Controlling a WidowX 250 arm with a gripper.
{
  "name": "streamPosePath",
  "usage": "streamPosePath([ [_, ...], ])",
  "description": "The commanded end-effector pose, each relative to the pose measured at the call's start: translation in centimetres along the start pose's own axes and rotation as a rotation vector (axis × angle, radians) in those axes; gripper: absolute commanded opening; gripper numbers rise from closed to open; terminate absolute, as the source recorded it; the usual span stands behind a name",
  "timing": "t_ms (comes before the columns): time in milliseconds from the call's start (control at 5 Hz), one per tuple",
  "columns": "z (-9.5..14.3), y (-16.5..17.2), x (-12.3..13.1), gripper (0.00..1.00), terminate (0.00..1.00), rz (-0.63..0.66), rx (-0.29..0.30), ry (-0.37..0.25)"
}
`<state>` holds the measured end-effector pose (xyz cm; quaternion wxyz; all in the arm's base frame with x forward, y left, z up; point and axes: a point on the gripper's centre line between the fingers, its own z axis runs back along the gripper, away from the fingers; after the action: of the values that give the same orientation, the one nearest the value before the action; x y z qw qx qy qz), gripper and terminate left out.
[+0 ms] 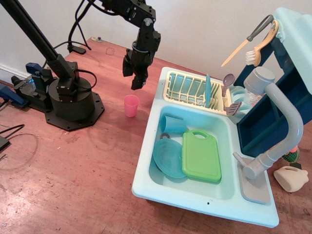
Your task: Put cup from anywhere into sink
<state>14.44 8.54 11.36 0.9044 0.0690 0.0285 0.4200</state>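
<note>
The small pink cup (131,106) stands upright on the red-brown table, just left of the pale aqua sink (146,168). My gripper (133,78) hangs above the cup, a little behind it, pointing down. Its fingers look slightly apart and hold nothing. The sink basin holds a light-blue cup (172,125) lying on its side, a teal plate (169,158) and a green cutting board (200,155). The grey faucet (275,117) arches over the basin's right side.
A cream-yellow dish rack (191,88) with utensils sits at the sink's back. The arm's black base (72,102) stands to the left of the cup. A beige jug (291,178) lies right of the sink. Cables trail at the far left.
</note>
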Motion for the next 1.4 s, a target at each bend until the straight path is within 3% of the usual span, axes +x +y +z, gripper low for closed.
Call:
streamPosePath([
  [0, 0.0, 0.0, 0.0, 1.0, 0.0, 0.0, 0.0, 0.0],
  [200, -2.3, -0.5, -1.1, 1.0, 0.0, -0.01, -0.018, 0.019],
  [800, -6.1, -1.5, -2.5, 1.0, 0.0, -0.037, -0.03, 0.063],
  [1200, -6.4, -2.3, -1.8, 1.0, 0.0, -0.062, -0.009, 0.089],
])
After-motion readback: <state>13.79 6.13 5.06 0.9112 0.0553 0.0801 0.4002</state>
